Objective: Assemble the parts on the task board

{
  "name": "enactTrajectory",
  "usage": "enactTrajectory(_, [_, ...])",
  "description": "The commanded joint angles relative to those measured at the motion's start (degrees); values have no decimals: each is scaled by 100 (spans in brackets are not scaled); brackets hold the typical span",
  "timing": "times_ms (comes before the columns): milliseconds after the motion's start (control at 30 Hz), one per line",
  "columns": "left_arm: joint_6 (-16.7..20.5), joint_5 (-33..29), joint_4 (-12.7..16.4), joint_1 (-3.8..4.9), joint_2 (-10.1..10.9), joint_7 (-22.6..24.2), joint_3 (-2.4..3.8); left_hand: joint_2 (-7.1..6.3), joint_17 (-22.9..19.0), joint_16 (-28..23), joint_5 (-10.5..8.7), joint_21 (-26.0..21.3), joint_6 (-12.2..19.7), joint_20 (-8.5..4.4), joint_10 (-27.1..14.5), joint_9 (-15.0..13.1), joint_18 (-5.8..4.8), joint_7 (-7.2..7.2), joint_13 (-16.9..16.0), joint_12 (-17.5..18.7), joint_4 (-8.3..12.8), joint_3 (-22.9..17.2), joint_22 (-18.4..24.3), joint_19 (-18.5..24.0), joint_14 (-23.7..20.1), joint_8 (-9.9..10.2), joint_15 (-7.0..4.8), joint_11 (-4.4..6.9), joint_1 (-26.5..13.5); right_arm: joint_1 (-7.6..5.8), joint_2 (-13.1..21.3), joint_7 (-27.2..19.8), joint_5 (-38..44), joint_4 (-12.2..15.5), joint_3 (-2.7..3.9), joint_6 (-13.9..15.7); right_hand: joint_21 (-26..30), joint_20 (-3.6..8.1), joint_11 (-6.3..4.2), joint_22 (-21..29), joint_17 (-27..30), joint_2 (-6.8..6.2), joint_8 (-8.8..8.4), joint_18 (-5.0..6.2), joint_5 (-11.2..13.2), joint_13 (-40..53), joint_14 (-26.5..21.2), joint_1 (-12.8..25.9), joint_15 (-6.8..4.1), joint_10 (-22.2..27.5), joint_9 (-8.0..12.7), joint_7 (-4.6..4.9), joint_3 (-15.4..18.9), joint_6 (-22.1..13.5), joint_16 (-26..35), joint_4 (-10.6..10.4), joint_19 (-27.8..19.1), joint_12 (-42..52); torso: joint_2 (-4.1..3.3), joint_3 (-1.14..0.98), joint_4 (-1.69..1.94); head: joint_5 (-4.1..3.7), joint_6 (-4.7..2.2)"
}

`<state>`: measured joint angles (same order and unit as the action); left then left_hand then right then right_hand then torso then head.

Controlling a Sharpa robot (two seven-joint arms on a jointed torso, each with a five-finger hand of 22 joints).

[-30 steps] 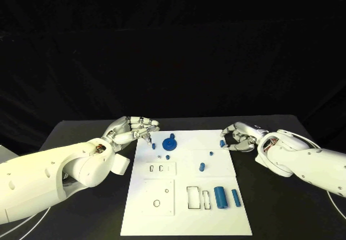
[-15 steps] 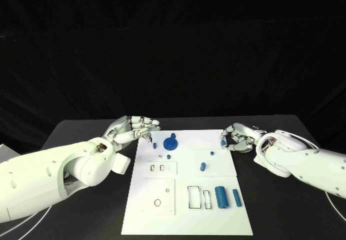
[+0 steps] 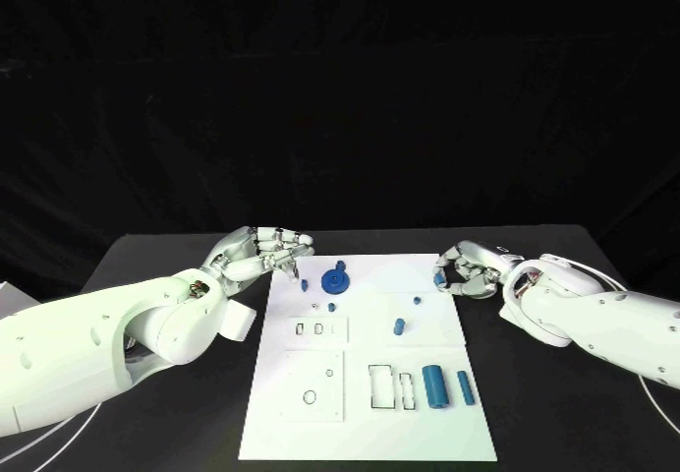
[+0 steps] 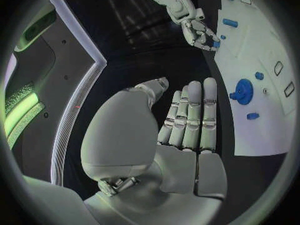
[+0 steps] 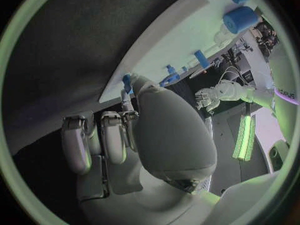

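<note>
The left hand (image 3: pixel 262 254) hovers at the far left corner of the task board (image 3: pixel 366 433), fingers straight and close together in the left wrist view, thumb apart, nothing in them. Just beside its fingertips on the board lies a small blue peg (image 3: pixel 304 287), and a little further out from them stands the blue gear-like disc with a knob (image 3: pixel 336 283). Beyond the disc, toward the other hand, a short blue pin (image 3: pixel 398 326) lies mid-board and a tiny blue piece (image 3: pixel 416 300) sits near the right edge. Nearer the robot, two blue cylinders (image 3: pixel 433 387) rest beside empty rectangular slots (image 3: pixel 382 388).

The right hand (image 3: pixel 468 270) is curled at the board's far right edge; a bit of blue (image 3: pixel 436 282) shows at its fingertips, so it seems to pinch a small part, though I cannot tell how firmly.

By my reading this is an early pick-up step: most sockets are unfilled. Next the right hand needs to carry its piece over a matching hole and align it upright, while the left stays still where it hovers.
</note>
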<state>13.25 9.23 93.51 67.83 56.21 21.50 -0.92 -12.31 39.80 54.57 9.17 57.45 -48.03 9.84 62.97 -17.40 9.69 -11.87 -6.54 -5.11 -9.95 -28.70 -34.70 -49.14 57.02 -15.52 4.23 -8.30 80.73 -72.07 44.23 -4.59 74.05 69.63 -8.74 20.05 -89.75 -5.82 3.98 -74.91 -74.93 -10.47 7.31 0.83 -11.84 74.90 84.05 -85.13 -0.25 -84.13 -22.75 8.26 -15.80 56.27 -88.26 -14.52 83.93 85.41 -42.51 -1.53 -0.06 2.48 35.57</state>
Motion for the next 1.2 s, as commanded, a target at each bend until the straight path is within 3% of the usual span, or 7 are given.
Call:
enactTrajectory(33, [-85,-2,9,2,-4,27,3,16,-5,20,-17,31,45,2,-49,-8,82,-2,-6,39,-7,-43,-6,45,-26,7,1,5,17,5,-5,-13,76,-1,-1,-85,-25,53,-76,-1509,-1069,96,78,-83,15,1172,491,-4,-70,-269,-22,-44,-92,158,-23,4,607,57,1,-3,-2,-1,-5])
enactTrajectory(467, [-89,-2,6,2,-3,24,3,19,-12,24,-18,43,60,5,-59,-10,81,-12,-5,43,-5,-49,-12,55,-29,15,7,-3,17,5,-6,-78,34,29,1,70,-25,159,-189,-1509,-1091,170,287,-83,5,1214,498,26,-191,-317,-92,-179,-281,436,-27,27,607,103,-3,-4,0,-10,-3])
enactTrajectory(833, [-94,-2,5,2,1,21,3,19,-12,24,-18,43,60,5,-59,-10,81,-12,-5,43,-5,-49,-12,55,-29,15,7,-3,17,5,12,344,22,179,6,682,-25,237,-288,-1509,-1098,168,458,-83,-100,1249,502,180,-261,-356,-174,-279,-348,532,-27,7,607,140,7,4,1,3,16])
enactTrajectory(967, [-95,-2,-1,2,3,13,3,19,-15,26,-18,49,64,7,-61,-13,81,-14,-6,44,-2,-53,-16,60,-30,17,9,-5,19,-20,53,658,-20,438,24,865,-25,250,-301,-1509,-1103,162,503,-83,-198,1259,504,236,-270,-366,-200,-294,-373,531,-28,-1,607,151,14,5,-4,10,19])
enactTrajectory(1200, [-89,-2,-29,2,-2,3,2,19,-15,26,-18,49,64,7,-61,-13,81,-14,-6,44,-2,-53,-16,60,-30,17,9,-5,19,-133,51,1144,-133,987,41,923,-25,257,-307,-1509,-1089,161,530,-83,-224,1257,502,310,-274,-365,-217,-296,-383,514,-22,-30,607,146,18,3,-16,39,39])
